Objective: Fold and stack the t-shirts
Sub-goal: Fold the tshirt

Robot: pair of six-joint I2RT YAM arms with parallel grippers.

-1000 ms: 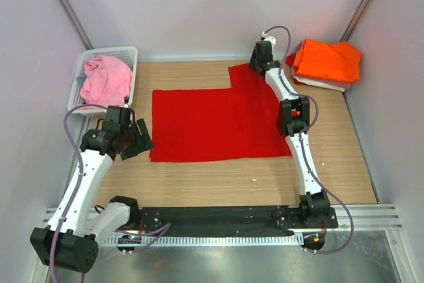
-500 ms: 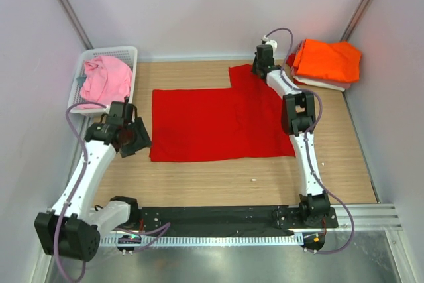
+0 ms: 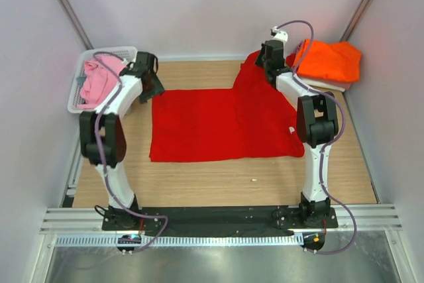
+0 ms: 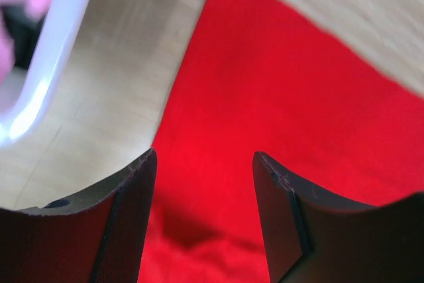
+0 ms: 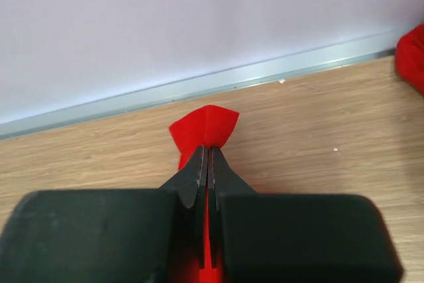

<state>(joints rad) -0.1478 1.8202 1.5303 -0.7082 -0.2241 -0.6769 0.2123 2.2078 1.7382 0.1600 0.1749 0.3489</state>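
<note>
The red t-shirt (image 3: 212,124) lies spread flat on the wooden table. My right gripper (image 3: 263,59) is shut on its far right corner and holds that corner raised, so the cloth rises in a ridge. In the right wrist view the shut gripper (image 5: 208,154) pinches a tuft of red cloth (image 5: 205,126). My left gripper (image 3: 154,88) is open and empty just above the shirt's far left corner. In the left wrist view its fingers (image 4: 132,217) straddle the red cloth (image 4: 265,91). A pink shirt (image 3: 99,79) lies in a basket. An orange shirt (image 3: 328,59) lies folded on a white one (image 3: 326,85).
The white basket (image 3: 111,52) stands at the far left, its rim (image 4: 46,77) close beside my left gripper. The orange and white stack sits at the far right corner by the wall. A small white speck (image 3: 254,179) lies on the near table.
My left arm has swung from the near left up to the red shirt's far left corner. My right gripper has lifted the far right corner, pulling the cloth up.
</note>
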